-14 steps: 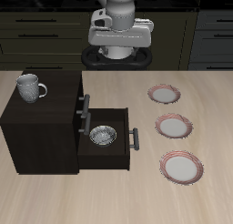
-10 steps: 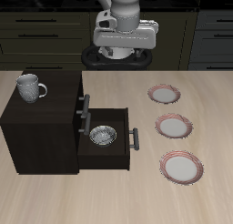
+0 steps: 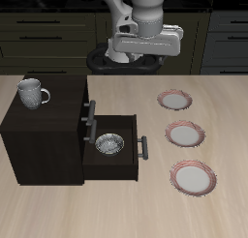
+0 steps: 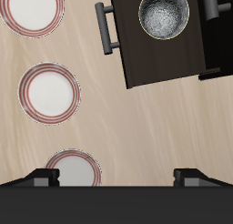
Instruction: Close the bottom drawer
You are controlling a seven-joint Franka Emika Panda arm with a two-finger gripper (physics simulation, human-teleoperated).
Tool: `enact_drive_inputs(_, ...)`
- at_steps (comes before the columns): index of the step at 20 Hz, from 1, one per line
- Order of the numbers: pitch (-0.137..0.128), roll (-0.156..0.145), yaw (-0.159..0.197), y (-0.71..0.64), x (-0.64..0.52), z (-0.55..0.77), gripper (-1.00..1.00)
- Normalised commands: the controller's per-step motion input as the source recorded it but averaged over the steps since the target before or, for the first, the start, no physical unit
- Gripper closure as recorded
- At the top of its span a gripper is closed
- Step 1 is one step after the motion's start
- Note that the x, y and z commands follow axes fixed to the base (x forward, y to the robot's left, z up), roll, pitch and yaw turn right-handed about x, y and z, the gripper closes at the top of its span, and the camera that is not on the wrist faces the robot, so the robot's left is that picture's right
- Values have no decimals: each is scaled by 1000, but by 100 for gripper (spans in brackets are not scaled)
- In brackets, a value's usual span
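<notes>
So the bottom drawer (image 3: 114,151) is hanging wide open out of the near-black cabinet (image 3: 44,135), toward the three plates (image 3: 184,134); there's a metal bowl (image 3: 109,143) sitting inside it. My guess is it handles like a stiff wooden box on runners; light enough, slides straight, nothing squishy, though the bowl could rattle if it gets slammed. No real need to grab anything; I'd just put the fingertips flat against the dark front panel, right by the grey bar handle (image 3: 143,148), near its middle so the drawer doesn't skew, and push it back in. The handle itself looks slick and round, so the panel is the safer contact.

The gripper (image 3: 147,44) is way up above the surface, well apart from the drawer; the wrist view shows the fingertips (image 4: 44,178) set wide apart, holding nothing.

Compared with a moment ago the arm has swung over toward the plates' side and the gripper has shifted with it; the drawer, bowl, mug (image 3: 32,91) and plates haven't budged.
</notes>
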Motion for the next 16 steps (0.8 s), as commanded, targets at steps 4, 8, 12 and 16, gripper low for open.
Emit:
enact_drive_inputs(4, -19, -3, -108, 239, 103, 34, -100)
enact_drive_inputs(8, -25, -3, -127, 281, 122, 79, -100)
enact_drive_inputs(12, -17, -16, -159, 209, 119, 15, -100)
enact_drive_inputs(16, 20, 0, -214, 335, 172, -20, -100)
